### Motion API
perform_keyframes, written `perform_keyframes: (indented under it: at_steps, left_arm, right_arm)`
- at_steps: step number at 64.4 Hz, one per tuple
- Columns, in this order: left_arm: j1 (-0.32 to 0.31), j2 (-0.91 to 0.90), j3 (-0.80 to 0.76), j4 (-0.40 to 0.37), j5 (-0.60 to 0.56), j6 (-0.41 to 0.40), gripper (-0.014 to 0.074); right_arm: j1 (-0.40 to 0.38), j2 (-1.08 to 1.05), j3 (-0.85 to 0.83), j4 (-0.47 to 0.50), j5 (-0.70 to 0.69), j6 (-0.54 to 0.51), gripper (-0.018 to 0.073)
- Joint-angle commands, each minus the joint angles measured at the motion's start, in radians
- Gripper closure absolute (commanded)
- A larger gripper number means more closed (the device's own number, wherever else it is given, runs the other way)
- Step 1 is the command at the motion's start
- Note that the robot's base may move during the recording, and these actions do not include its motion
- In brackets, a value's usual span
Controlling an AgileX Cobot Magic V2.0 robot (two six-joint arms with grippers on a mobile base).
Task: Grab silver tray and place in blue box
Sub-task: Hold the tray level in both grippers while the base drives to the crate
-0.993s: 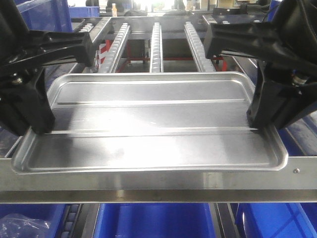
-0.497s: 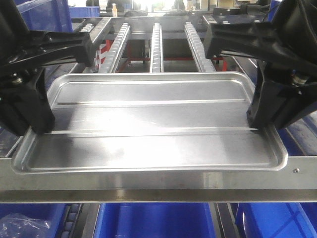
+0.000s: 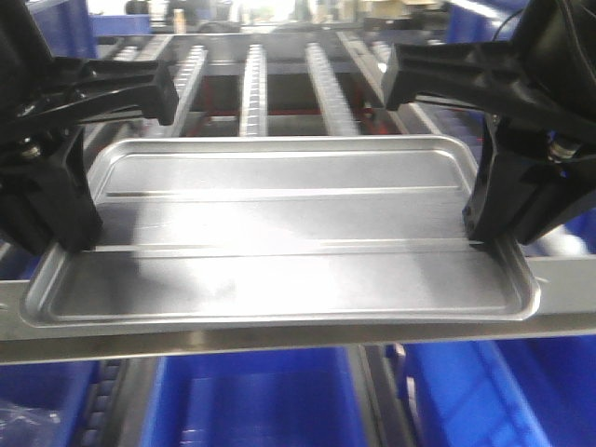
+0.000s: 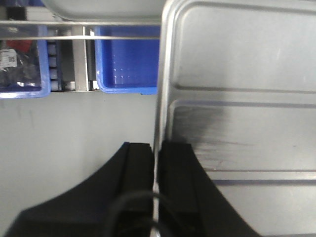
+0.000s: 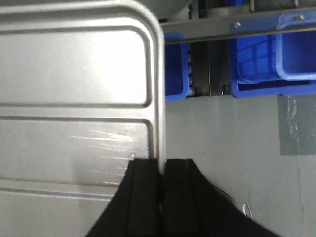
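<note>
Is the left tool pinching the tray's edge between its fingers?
Yes, the rim of the silver tray runs between the black fingers of the left tool, tight on either side.

Front camera faces silver tray point(image 3: 279, 233) closely; both wrist cameras overlook its ends.

The left gripper point(image 4: 157, 148) is black, with two flat, square-tipped fingers point(image 4: 139, 165). A thin black cable point(image 4: 129, 196) curls over it. The right gripper point(image 5: 162, 163) looks just the same. Both arms point(image 3: 47, 196) are big, black and blocky, with small shiny metal bits point(image 3: 562, 146).
</note>
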Motion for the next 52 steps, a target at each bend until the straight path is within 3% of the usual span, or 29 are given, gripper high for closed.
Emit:
perform_keyframes:
  at_steps: [1,52]
  left_arm:
    - [-0.008,-0.035,-0.025,0.029,-0.003,-0.01,0.0605]
    - [-0.008,-0.035,-0.025,0.02,-0.003,-0.01,0.0605]
  right_arm:
    - [0.0,-0.03,-0.024,-0.047,-0.014,0.002,0.0502]
    - [0.0,-0.03,-0.024,-0.047,-0.014,0.002,0.0502]
